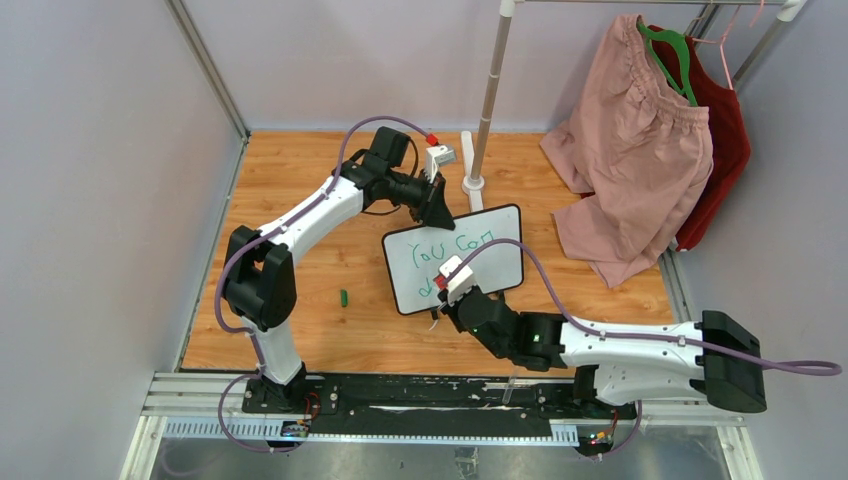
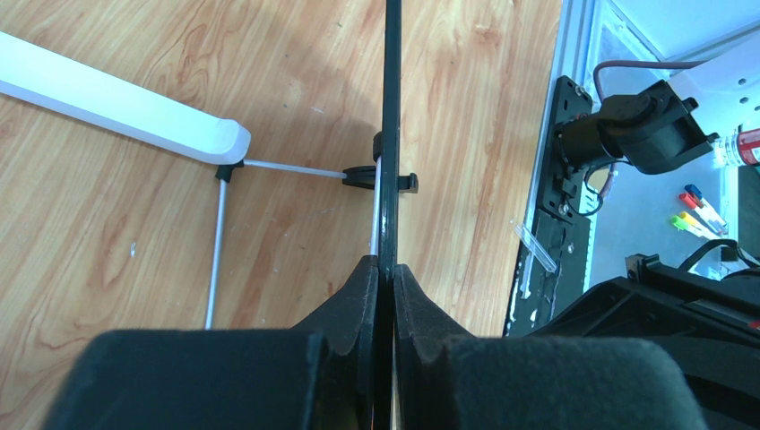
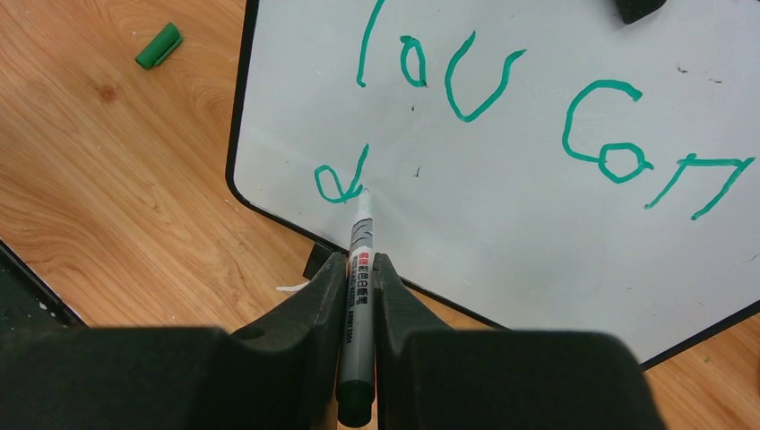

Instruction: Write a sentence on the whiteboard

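My left gripper (image 2: 384,269) pinches the whiteboard's (image 1: 490,265) far edge; my right gripper (image 3: 358,262), nearer, holds a marker (image 3: 362,224), tip on the board's lower left. A cap (image 1: 344,297) lies on the table (image 1: 300,180), further left.

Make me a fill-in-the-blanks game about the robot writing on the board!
1. The right gripper is shut on a ____.
2. The sentence on the whiteboard is written in ____ ink.
3. The left gripper is shut on the whiteboard's ____.
Missing words: marker, green, edge.
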`<action>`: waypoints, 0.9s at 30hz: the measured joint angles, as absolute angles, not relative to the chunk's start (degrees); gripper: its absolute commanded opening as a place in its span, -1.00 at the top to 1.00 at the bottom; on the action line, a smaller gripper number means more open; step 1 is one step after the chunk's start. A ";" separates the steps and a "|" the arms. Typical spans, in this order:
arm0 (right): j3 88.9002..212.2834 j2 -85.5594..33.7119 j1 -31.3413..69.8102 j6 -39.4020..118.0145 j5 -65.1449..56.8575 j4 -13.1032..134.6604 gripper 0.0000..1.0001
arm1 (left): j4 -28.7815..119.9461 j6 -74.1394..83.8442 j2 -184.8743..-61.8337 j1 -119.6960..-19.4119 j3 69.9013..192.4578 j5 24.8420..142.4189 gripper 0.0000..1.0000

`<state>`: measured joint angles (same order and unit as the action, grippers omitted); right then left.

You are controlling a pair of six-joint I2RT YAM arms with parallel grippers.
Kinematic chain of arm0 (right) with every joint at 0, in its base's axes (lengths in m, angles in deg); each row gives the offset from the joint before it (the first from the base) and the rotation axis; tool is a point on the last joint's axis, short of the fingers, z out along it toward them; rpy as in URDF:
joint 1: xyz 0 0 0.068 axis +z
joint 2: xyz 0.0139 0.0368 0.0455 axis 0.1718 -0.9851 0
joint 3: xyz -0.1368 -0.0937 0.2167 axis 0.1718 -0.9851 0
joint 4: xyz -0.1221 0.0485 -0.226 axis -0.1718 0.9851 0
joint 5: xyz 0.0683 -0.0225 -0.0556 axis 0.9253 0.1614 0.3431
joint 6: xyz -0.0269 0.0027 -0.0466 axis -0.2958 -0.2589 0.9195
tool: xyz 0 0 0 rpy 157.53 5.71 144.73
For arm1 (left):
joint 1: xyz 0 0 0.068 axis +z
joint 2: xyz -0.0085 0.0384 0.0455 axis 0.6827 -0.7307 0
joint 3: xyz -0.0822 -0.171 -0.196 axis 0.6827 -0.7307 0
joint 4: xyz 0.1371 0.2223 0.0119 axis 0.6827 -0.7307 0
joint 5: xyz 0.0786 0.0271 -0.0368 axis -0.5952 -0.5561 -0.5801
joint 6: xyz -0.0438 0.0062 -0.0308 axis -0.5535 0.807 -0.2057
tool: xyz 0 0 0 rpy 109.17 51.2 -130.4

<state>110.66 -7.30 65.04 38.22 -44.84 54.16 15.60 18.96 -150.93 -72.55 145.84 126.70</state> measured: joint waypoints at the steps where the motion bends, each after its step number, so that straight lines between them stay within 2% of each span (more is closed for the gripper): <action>1: 110.66 -7.65 65.04 38.22 -44.84 54.21 1.00 | 15.60 18.96 -150.93 -72.55 145.84 126.70 1.00; 27: 110.90 -11.65 64.56 36.89 -46.22 54.49 1.00 | 15.75 18.98 -150.90 -72.55 145.82 126.63 1.00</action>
<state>110.90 -11.65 64.56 36.89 -46.22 54.49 15.75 18.98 -150.90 -72.55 145.82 126.63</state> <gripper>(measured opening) 0.173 0.109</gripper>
